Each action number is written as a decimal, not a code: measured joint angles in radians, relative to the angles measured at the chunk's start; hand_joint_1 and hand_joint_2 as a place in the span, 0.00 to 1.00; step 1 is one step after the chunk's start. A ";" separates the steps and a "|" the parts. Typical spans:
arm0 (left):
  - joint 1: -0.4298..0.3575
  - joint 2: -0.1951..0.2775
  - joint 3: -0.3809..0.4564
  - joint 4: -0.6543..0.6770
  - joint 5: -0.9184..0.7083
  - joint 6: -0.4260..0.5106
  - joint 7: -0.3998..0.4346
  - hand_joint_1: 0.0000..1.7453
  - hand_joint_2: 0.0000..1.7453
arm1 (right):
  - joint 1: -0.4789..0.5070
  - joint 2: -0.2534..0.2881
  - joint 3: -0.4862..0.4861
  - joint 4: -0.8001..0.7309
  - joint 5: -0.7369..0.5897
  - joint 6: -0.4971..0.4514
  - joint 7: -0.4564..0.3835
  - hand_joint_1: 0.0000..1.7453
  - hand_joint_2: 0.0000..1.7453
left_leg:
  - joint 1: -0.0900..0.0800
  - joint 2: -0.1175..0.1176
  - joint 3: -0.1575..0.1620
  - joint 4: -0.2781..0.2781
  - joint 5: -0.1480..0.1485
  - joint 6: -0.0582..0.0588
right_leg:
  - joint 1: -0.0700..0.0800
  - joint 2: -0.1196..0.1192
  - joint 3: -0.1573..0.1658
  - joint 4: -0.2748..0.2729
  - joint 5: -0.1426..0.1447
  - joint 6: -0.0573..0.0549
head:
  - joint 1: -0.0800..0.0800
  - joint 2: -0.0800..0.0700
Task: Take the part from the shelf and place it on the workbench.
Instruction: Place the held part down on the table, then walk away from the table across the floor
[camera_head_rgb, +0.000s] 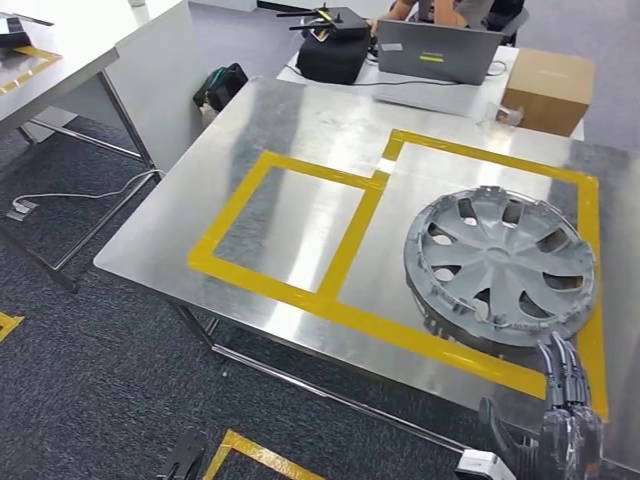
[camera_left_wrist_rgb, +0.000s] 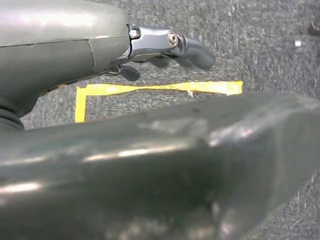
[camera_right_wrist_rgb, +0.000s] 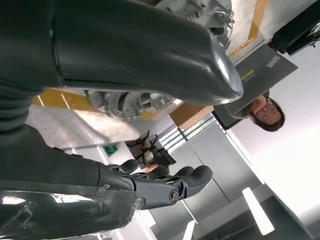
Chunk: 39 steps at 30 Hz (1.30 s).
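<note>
Judging from how things lie, the placing step looks complete or nearly so, with only the release and withdrawal of the arm left to confirm.

Table (camera_head_rgb: 302, 120): a large bare metal top marked with yellow tape (camera_head_rgb: 343, 250) into two adjoining rectangles. The part rests in the larger rectangle on the robot's right, its near rim reaching the tape line along the near edge.

Part: a grey plastic wheel cover (camera_head_rgb: 498, 265), round, lying flat with its spoked face up. It has curved spokes with dark openings between them and a ring of clips or tabs round the rim. No damage is visible at this distance.

Right hand (camera_head_rgb: 562, 400): it sits at the near edge of the table, just beside the wheel cover's near rim. Its fingers (camera_head_rgb: 562, 362) are extended toward the rim and close together; whether the tips touch the rim cannot be told. The right wrist view shows the thumb and fingers apart with nothing between them, and the wheel cover beyond.

Left hand (camera_left_wrist_rgb: 166, 45): hanging over carpet, fingers loosely extended, holding nothing.

Next move, in my judgement: draw the right hand back clear of the rim without dragging the wheel cover off its tape line.
</note>
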<state>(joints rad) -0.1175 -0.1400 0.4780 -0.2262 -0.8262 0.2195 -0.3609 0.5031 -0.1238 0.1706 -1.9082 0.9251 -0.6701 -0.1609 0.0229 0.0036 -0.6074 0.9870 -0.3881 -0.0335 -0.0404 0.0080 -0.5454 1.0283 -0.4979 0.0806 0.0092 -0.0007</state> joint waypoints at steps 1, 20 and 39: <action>0.004 0.000 0.007 0.000 0.005 0.004 -0.004 0.00 0.00 | 0.012 0.013 0.006 -0.003 -0.015 -0.001 -0.014 0.00 0.00 | 0.002 0.000 -0.001 0.000 0.004 -0.006 | 0.002 0.001 -0.007 0.006 0.004 -0.015 | -0.003 0.000; 0.044 0.017 0.098 0.001 0.046 0.068 -0.034 0.00 0.00 | 0.027 0.230 -0.108 0.254 -0.369 0.158 -0.293 0.00 0.00 | -0.025 -0.011 0.099 -0.015 -0.090 0.051 | 0.013 -0.003 -0.161 0.057 0.065 -0.017 | -0.010 0.000; 0.083 0.027 0.173 0.004 0.049 0.101 -0.059 0.00 0.00 | -0.275 0.391 -0.751 1.001 -0.337 0.533 -0.475 0.00 0.00 | -0.015 -0.020 -0.118 0.271 -0.152 -0.010 | 0.042 -0.048 0.031 -0.052 0.026 -0.083 | -0.017 0.000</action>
<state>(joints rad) -0.0347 -0.1125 0.6507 -0.2220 -0.7773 0.3208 -0.4198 0.2284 0.2672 -0.5799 -0.9076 0.5879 -0.1375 -0.6354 0.0084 -0.0164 -0.7251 1.2576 -0.5405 -0.0431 0.0013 -0.0399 -0.5149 0.9760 -0.4717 -0.0025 -0.0080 -0.0011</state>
